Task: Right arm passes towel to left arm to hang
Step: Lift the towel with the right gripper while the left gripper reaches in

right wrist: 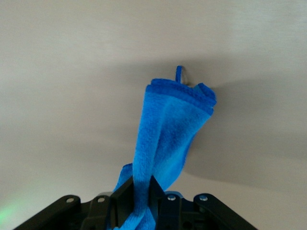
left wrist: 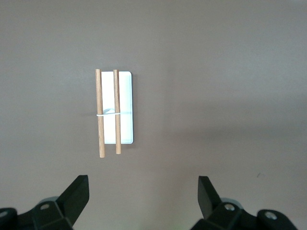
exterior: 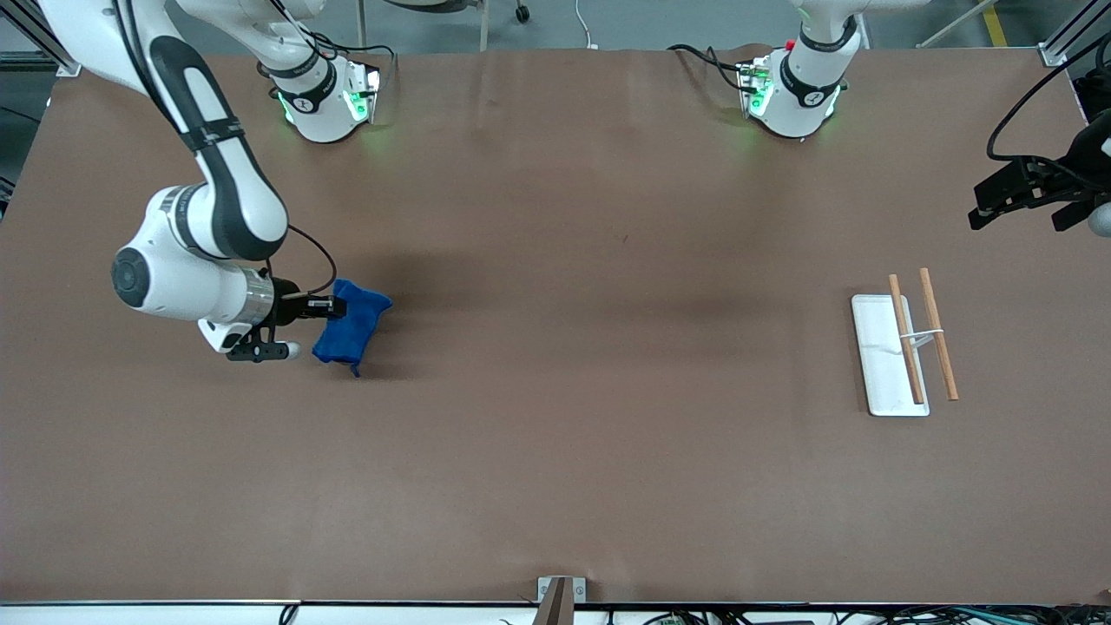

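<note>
The table [exterior: 555, 451] was covered by a plain brown sheet, lightly creased, with a small bracket [exterior: 560, 590] fixed at the edge nearest the front camera. The broad strip of table closest to that camera was left bare.

Farther in, toward the left arm's end, a white tray [exterior: 878, 382] was laid flat, with two wooden rods [exterior: 939, 345] joined by a thin white band set above it. One rod was seen over the tray, the other just outside its long edge. Bare surface was left between the tray and the table edges.

Toward the right arm's end, the towel [exterior: 351, 325] was held off the surface by the right gripper [exterior: 334, 305], whose fingers [right wrist: 125, 194] were pinched on one end of the cloth. The towel hung bunched, with its corner loop [right wrist: 179, 73] at the free end. A wide bare span of table was left between towel and tray.

The left gripper [left wrist: 143, 191] was held high over the table near the tray, its jaws spread wide with nothing between them.

Farthest away, both arm bases were mounted along the table edge, with grey floor visible past it.
</note>
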Controlling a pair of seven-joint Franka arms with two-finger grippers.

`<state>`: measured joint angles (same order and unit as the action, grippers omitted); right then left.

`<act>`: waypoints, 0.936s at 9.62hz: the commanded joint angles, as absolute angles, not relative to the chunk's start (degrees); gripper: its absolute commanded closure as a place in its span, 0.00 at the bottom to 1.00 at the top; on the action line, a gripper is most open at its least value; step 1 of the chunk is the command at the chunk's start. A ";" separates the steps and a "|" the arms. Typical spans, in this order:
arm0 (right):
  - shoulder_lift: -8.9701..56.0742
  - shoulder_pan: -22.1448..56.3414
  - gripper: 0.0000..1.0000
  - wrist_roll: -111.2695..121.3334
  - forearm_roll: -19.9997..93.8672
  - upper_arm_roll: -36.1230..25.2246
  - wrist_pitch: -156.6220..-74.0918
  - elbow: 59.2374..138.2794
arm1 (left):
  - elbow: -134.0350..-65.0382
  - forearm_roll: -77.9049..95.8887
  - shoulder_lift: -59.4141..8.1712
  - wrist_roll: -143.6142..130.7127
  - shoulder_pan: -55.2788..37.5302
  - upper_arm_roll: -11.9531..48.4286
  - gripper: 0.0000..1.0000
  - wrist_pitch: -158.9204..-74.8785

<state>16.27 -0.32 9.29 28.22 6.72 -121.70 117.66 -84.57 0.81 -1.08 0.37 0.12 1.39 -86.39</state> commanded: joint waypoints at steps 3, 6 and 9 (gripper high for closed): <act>14.24 1.30 1.00 11.60 47.84 7.30 -115.58 111.72 | -89.29 10.58 -1.14 4.12 0.87 2.29 0.00 -85.88; 13.71 9.47 1.00 5.65 63.86 7.21 -117.76 106.55 | -93.84 27.18 -2.19 8.51 1.32 1.06 0.00 -84.03; 14.58 20.09 1.00 3.25 77.56 7.29 -128.99 100.74 | -95.36 47.83 -8.15 8.97 3.16 0.44 0.00 -77.63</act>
